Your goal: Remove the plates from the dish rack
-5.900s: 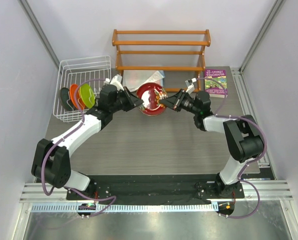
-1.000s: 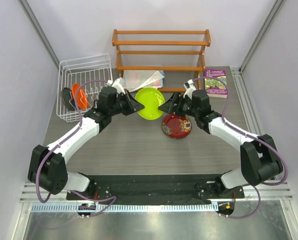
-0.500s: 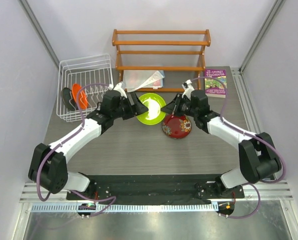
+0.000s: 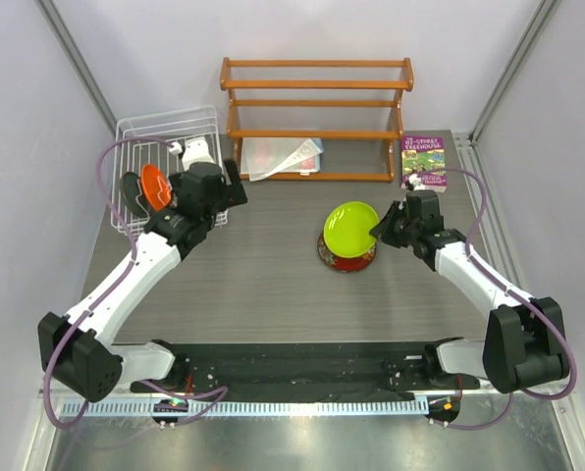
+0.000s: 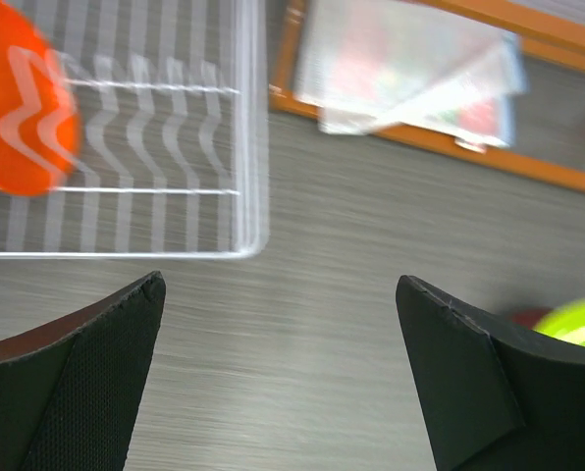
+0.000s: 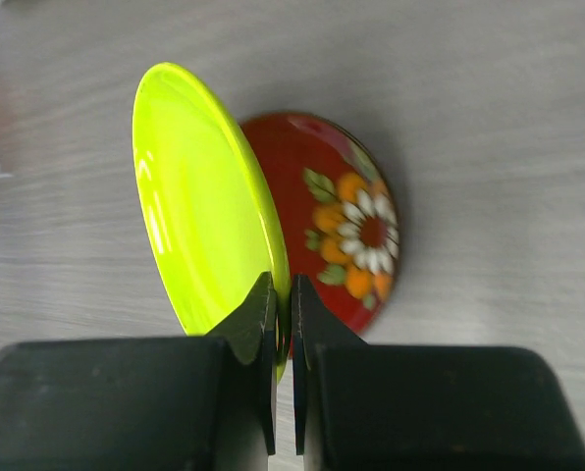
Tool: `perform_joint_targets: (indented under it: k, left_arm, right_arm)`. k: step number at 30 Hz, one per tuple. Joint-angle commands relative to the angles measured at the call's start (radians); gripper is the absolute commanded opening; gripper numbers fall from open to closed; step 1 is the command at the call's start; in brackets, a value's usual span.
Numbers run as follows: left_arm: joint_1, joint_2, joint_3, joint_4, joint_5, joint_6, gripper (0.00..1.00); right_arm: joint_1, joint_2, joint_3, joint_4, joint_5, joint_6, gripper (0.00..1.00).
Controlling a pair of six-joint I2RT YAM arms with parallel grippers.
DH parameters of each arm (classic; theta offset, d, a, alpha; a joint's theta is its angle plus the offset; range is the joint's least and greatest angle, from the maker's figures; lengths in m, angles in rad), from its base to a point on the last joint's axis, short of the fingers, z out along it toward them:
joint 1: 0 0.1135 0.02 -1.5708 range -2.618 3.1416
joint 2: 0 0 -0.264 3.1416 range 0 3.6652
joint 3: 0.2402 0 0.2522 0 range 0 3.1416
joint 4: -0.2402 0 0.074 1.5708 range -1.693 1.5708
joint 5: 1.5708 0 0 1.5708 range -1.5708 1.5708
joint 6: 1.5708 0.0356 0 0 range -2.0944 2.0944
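Rim of glossy lime plate (image 6: 204,196) pinched in your right gripper (image 6: 283,299), over the flowered red plate (image 6: 356,231); left gripper (image 5: 280,289) gapes.

Light is bright, even and diffuse, falling from above. The shadow under the lime green plate (image 4: 351,228) is faint and soft-edged. The right wrist view is sharp, with a pale sheen on that plate. The left wrist view is blurred, smearing the dish rack (image 5: 254,147) wires and the orange plate (image 5: 18,108).

Lime plate (image 6: 199,196), floral dark-red plate (image 6: 356,226), orange plate (image 4: 153,186), perhaps teal plate (image 4: 129,190).
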Motion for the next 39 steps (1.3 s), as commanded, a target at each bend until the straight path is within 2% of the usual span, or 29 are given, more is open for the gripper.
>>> perform_joint_targets:
  k: [1,12,16,18,19,20,22,25,33,39]
  left_arm:
    - [0.044,-0.032,0.027,-0.043,-0.243,0.101,0.99]
    - [0.120,-0.029,-0.004,-0.041,-0.231,0.062,0.99]
    - [0.170,-0.005,-0.004,-0.043,-0.219,0.050,0.99]
    - [0.204,0.012,-0.006,-0.043,-0.194,0.047,0.99]
    - [0.213,0.020,-0.003,-0.044,-0.188,0.038,0.99]
    - [0.224,0.023,-0.003,-0.046,-0.173,0.036,1.00]
    - [0.247,0.037,-0.001,-0.040,-0.161,0.032,1.00]
    - [0.265,0.057,0.002,-0.037,-0.157,0.030,0.99]
    - [0.349,0.109,0.013,-0.017,-0.144,0.042,0.99]
    - [0.416,0.195,0.048,0.025,-0.165,0.073,0.99]
  right_arm:
    - [-0.008,0.017,-0.018,-0.034,0.017,-0.028,0.01]
    - [-0.010,0.146,-0.013,0.032,-0.055,-0.044,0.03]
    - [-0.011,0.189,0.007,0.031,-0.087,-0.045,0.23]
    - [-0.011,0.203,0.013,0.029,-0.092,-0.048,0.30]
    - [-0.010,0.207,0.019,0.023,-0.089,-0.054,0.42]
    - [-0.010,0.211,0.022,0.020,-0.087,-0.059,0.46]
    - [-0.010,0.214,0.035,-0.006,-0.077,-0.079,0.54]
    - [-0.010,0.208,0.054,-0.050,-0.029,-0.102,0.59]
    - [-0.008,0.125,0.105,-0.172,0.179,-0.151,0.63]
    - [-0.008,0.100,0.127,-0.170,0.206,-0.150,0.65]
